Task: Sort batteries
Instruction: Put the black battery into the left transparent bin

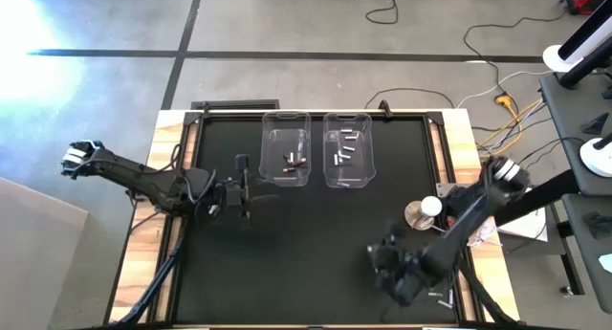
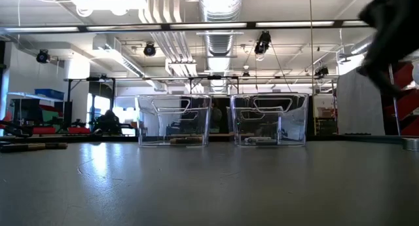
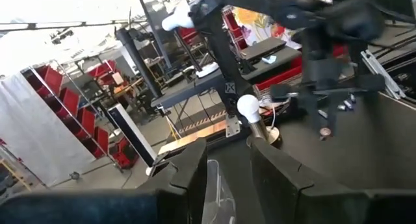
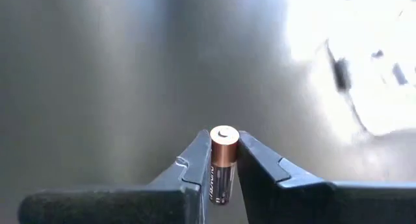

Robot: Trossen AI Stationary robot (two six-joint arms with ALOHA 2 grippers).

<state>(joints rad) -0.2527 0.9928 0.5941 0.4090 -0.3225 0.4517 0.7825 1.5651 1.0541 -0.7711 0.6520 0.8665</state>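
Two clear bins stand at the mat's far side. The left bin (image 1: 287,148) holds dark batteries with red marks (image 1: 295,161), and the right bin (image 1: 346,148) holds silvery ones (image 1: 344,148). My right gripper (image 4: 223,152) is over the mat's near right part (image 1: 387,261), shut on a black battery with a copper top (image 4: 222,164). A few loose batteries (image 1: 443,297) lie at the near right corner. My left gripper (image 3: 227,175) is open, hovering near the left bin (image 1: 244,188). My right gripper pinches the black and copper battery by its body (image 4: 220,178) between the two fingers. The battery lies across the fingers at their tips, its copper end (image 4: 224,136) facing back toward the wrist camera. The fingers slant down toward the mat, and the battery is lifted clear.
A round silver-white disc with a white knob (image 1: 422,211) sits at the mat's right edge, beside my right arm. The black mat (image 1: 306,244) is bare across its middle and near left. Cables lie on the floor beyond the far edge.
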